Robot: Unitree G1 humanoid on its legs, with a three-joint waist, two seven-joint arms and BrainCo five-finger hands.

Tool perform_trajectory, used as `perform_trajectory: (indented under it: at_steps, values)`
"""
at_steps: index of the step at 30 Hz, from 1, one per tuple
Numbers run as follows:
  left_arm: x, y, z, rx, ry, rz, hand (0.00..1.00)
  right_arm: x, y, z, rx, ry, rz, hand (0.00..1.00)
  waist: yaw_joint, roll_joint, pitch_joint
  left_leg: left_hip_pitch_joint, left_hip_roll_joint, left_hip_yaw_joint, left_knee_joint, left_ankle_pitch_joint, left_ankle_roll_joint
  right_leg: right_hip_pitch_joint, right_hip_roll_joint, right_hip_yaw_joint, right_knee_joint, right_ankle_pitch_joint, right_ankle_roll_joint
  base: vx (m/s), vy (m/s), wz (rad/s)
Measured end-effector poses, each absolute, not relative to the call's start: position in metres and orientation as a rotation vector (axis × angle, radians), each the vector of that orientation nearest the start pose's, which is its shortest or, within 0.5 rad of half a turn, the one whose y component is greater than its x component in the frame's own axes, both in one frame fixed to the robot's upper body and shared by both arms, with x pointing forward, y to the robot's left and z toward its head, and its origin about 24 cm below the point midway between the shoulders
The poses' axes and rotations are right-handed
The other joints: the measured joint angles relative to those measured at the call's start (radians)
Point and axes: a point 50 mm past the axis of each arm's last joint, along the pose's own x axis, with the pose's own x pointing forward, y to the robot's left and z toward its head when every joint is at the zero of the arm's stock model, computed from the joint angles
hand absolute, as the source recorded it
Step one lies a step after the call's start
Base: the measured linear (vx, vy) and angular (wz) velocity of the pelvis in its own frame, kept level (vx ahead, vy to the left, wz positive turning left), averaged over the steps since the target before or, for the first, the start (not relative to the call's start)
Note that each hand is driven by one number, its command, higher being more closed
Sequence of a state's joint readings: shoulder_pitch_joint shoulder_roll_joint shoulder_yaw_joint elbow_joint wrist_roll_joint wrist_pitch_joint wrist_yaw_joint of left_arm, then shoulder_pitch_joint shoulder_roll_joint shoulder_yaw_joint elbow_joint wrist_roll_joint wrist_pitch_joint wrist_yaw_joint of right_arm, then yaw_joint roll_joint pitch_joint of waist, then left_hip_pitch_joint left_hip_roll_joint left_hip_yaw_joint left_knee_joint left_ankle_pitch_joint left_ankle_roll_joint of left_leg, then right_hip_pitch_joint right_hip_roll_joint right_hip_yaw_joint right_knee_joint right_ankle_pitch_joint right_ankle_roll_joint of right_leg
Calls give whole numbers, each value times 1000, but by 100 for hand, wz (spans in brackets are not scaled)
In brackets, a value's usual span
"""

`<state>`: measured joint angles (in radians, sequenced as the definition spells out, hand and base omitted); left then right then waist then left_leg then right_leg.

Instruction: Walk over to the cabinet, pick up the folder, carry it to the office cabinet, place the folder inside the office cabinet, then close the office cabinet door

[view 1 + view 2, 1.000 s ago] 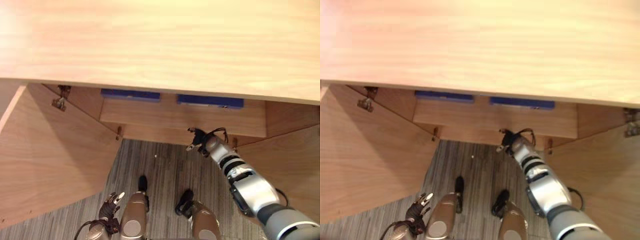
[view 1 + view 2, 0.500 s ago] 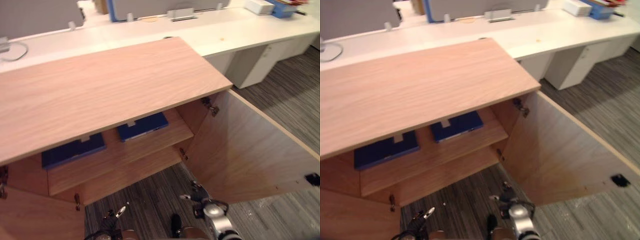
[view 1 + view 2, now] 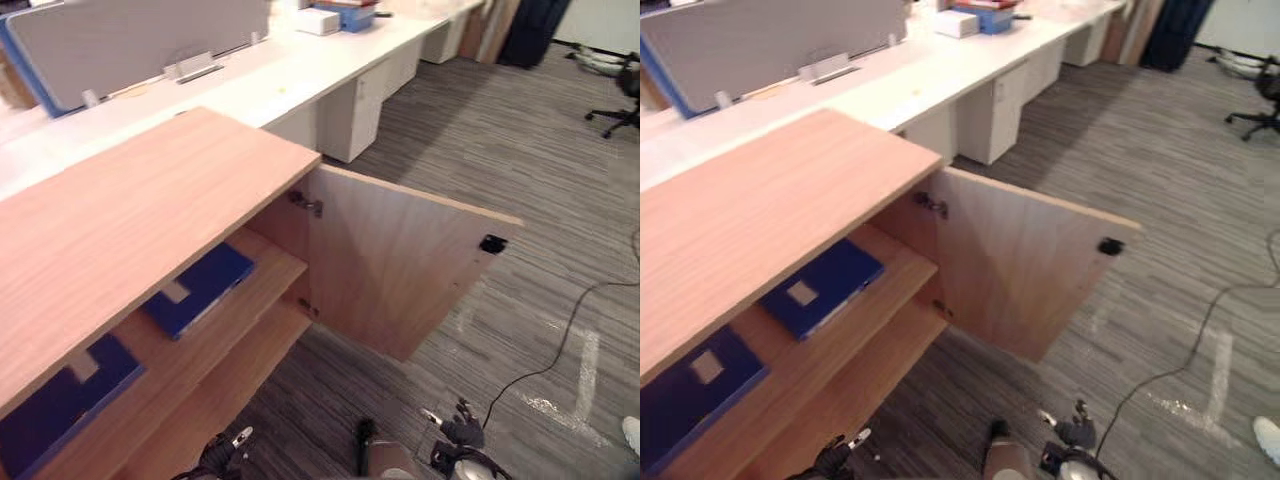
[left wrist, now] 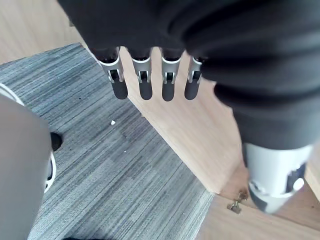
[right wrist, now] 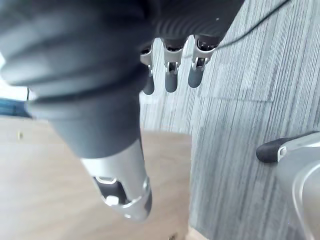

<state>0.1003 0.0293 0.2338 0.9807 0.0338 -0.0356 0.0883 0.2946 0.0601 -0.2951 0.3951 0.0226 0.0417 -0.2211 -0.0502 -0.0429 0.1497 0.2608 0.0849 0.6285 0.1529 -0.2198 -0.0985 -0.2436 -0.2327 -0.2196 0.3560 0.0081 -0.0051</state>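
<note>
We see both hands low and near us over the grey carpet (image 3: 520,330). The left hand (image 3: 222,452) is close to the open front of the cabinet (image 3: 140,215). The right hand (image 3: 457,428) is further right, apart from the door (image 3: 400,262). Each wrist view shows straight fingers (image 4: 145,86) (image 5: 171,76) holding nothing. A blue folder (image 3: 200,288) lies flat on the shelf (image 3: 262,290) inside the cabinet, and a second folder (image 3: 58,408) lies further left on it. The door stands wide open on the right. White desks (image 3: 300,75) run along the far side.
</note>
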Motion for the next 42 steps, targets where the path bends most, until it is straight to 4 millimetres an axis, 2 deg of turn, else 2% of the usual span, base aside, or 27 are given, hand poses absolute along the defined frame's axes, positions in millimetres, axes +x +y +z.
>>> perform_trajectory:
  at_steps: [1,4,5,6,7,8,9,12,13,14,15,16,17,19,22,27,30,33,35,38,42]
  values:
    - [100,200,-156,-9,1040,322,0,114,-223,-101,43,729,-614,0,-1,-1,0,4,1,3,7,-4,-5,-1,-3,-14,10,-3,5,106,-16,-22]
    - [100,200,-156,-1,1042,317,0,120,-234,-92,47,677,-684,0,-7,-3,-1,6,33,16,2,-4,-13,-1,48,-24,-12,-18,-30,114,-47,-29]
    - [100,199,-156,-2,1042,315,0,128,-243,-86,63,636,-734,0,-5,-1,-2,17,34,17,-28,2,-16,-3,40,-92,-4,-54,-78,94,-8,-62]
    - [100,200,-156,-1,1043,315,0,139,-250,-80,87,591,-779,0,1,4,-7,22,34,32,-50,5,-11,-5,17,-167,19,-75,-87,84,15,-69]
    - [100,201,-155,7,1042,313,0,144,-252,-76,96,571,-794,0,5,-4,-9,23,31,43,-47,7,-15,-14,5,-184,32,-75,-76,105,43,-72]
    - [100,204,-155,18,1044,311,0,154,-257,-70,103,535,-815,0,6,-13,-10,32,27,44,-41,7,-15,-17,7,-180,22,-34,-17,135,0,-69]
    - [100,203,-155,11,1045,311,0,160,-263,-66,101,514,-834,0,11,-3,-15,31,40,33,-28,17,1,-1,41,-163,-34,-5,-4,145,-29,-66]
    - [99,205,-155,25,1051,303,0,173,-272,-56,88,467,-851,0,14,1,-19,1,68,12,61,41,34,69,98,-126,-205,87,-3,122,-34,-57]
    - [99,205,-156,27,1055,303,0,178,-282,-50,90,436,-891,0,18,-4,-23,-22,72,-17,96,2,33,107,104,-104,-296,139,2,106,48,-49]
    - [99,204,-156,24,1055,302,0,179,-287,-47,89,426,-908,0,18,-3,-24,-22,55,-49,43,-24,30,121,109,-98,-324,154,6,56,106,-44]
    - [98,204,-156,15,1057,307,0,182,-298,-43,97,411,-939,0,19,15,-32,-41,38,-110,-84,11,42,149,128,-94,-375,180,18,-28,101,-35]
    - [98,204,-156,-1,1054,321,0,183,-300,-42,108,405,-947,0,31,13,-33,-33,33,-124,-79,32,20,156,133,-78,-389,189,25,-13,113,-39]
    - [98,206,-156,4,1054,321,0,185,-301,-40,110,394,-950,0,38,20,-45,-33,32,-121,-76,35,15,163,135,-69,-411,202,33,38,76,-22]
    - [98,205,-156,11,1057,313,0,189,-307,-34,109,366,-958,0,35,13,-51,-32,14,-128,-76,34,15,173,123,-69,-424,206,39,52,55,5]
    - [96,211,-154,27,1051,316,0,205,-317,-18,127,300,-955,0,38,20,-43,-35,3,-149,-74,34,15,185,111,-78,-439,209,44,30,26,13]
    - [99,211,-152,41,1038,285,0,253,-345,20,107,196,-873,0,44,44,-18,-54,8,-212,-58,34,15,198,98,-119,-440,204,51,-6,-28,23]
    - [100,209,-152,28,1034,281,0,280,-343,35,83,190,-795,0,47,55,-8,-61,10,-247,-58,35,14,207,95,-141,-440,204,51,-51,-16,31]
    - [101,210,-152,37,1028,271,0,305,-334,44,93,199,-707,0,65,66,-1,-66,7,-280,-58,42,12,223,89,-172,-440,204,51,-81,-24,34]
    - [95,212,-153,46,1041,271,0,307,-345,47,126,219,-739,0,77,77,7,-68,8,-305,-59,44,13,235,86,-192,-440,203,50,-118,-24,31]
    - [77,212,-158,39,1099,280,0,316,-352,57,154,232,-733,0,77,100,23,-69,6,-331,-63,54,16,246,78,-214,-441,204,50,-115,-19,22]
    - [75,210,-159,9,1106,287,0,320,-365,74,178,202,-757,0,74,129,63,-84,-1,-398,-84,83,16,261,62,-272,-446,202,49,-138,-27,42]
